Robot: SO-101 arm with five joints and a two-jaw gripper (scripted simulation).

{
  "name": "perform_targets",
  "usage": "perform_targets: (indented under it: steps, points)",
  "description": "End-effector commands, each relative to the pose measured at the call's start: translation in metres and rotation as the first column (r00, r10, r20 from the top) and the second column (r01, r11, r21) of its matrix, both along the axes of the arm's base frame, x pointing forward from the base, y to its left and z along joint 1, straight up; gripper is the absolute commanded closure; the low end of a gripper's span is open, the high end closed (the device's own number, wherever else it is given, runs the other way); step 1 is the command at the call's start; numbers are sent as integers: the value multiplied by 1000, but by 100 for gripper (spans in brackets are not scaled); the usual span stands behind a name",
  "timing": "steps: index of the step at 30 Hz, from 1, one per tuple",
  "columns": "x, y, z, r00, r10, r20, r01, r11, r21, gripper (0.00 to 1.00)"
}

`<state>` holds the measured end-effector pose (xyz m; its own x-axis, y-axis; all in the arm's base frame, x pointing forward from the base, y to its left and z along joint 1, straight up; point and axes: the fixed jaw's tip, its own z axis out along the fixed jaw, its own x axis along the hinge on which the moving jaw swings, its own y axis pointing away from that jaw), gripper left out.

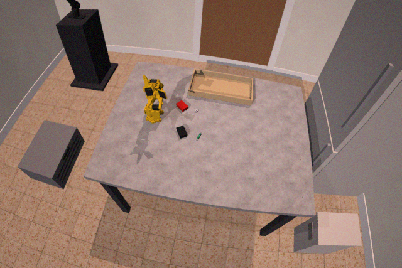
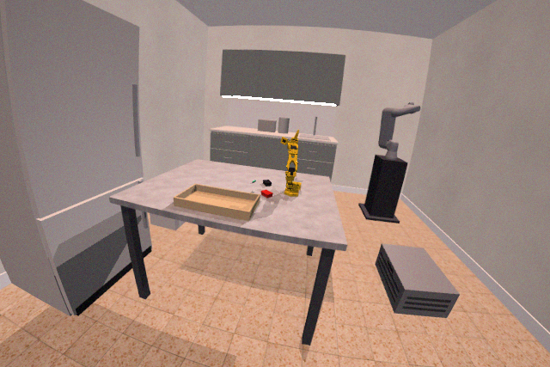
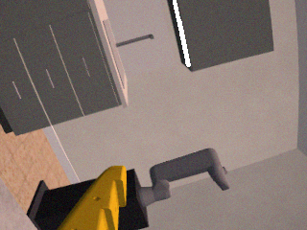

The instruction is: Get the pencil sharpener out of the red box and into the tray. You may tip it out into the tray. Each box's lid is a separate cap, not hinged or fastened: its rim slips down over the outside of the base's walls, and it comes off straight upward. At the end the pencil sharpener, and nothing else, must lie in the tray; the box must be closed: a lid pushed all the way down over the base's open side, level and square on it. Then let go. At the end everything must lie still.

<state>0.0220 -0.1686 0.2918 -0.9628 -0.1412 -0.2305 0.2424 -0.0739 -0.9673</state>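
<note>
The red box (image 1: 182, 105) (image 2: 266, 192) stands on the table beside the arm's base, near the tray; its top looks covered, though it is small in view. No pencil sharpener shows; the inside of the box is hidden. The wooden tray (image 1: 220, 98) (image 2: 208, 208) has low walls, and nothing is seen lying in it except shadow. My gripper (image 1: 151, 80) (image 2: 290, 135) is open and empty, raised high above the arm's base, away from the box. The wrist view shows one yellow jaw against the wall, with no task object.
A black box (image 1: 181, 132) (image 2: 266, 182) stands on the table (image 1: 246, 161) (image 2: 302, 216) near the red one. A small round whitish thing (image 1: 196, 110) lies beside the red box. A small green thing (image 1: 198, 136) (image 2: 253, 181) lies beside the black box.
</note>
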Motion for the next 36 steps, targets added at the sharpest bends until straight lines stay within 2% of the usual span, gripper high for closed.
perform_targets:
  steps: [1,23,36]
  points:
    - [0,0,0,1000,0,1,0,1000,-1,0]
    - [1,0,0,1000,5,0,-5,1000,3,0]
    - [19,-4,-13,994,103,-33,-100,992,79,3]
